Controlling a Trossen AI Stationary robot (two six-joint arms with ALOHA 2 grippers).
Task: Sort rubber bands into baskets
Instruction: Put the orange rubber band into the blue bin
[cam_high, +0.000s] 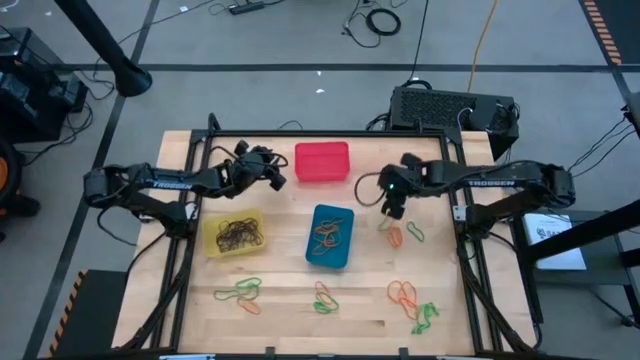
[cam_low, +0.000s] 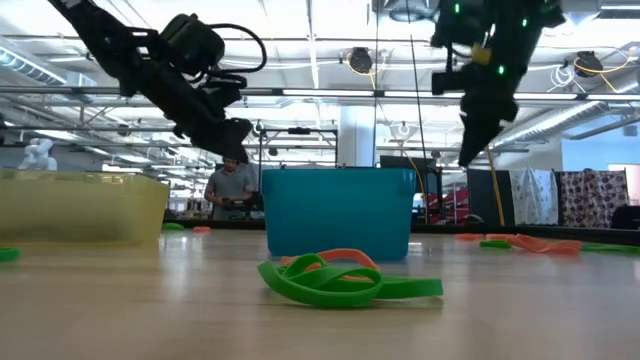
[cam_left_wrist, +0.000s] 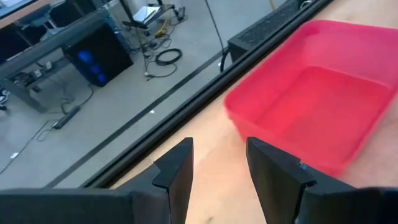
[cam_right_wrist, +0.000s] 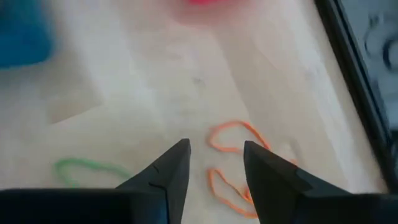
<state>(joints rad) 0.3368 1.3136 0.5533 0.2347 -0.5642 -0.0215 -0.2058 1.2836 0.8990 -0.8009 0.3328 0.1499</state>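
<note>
The red basket (cam_high: 322, 162) stands at the far middle, the blue basket (cam_high: 330, 236) nearer, and the yellow basket (cam_high: 235, 234) to its left. Dark rubber bands (cam_high: 238, 234) lie in the yellow one, orange ones (cam_high: 328, 236) in the blue one. My left gripper (cam_left_wrist: 217, 171) hovers open just left of the red basket (cam_left_wrist: 323, 106). My right gripper (cam_right_wrist: 214, 165) is open above loose orange bands (cam_right_wrist: 235, 138) on the table, right of the blue basket. A green band (cam_right_wrist: 87, 168) lies beside them. Nothing is between either pair of fingers.
More orange and green bands lie along the near part of the table (cam_high: 240, 292), (cam_high: 325, 298), (cam_high: 412, 303). A green and orange tangle (cam_low: 345, 280) lies close in front of the low camera. A black frame rail (cam_left_wrist: 186, 112) borders the table's far edge.
</note>
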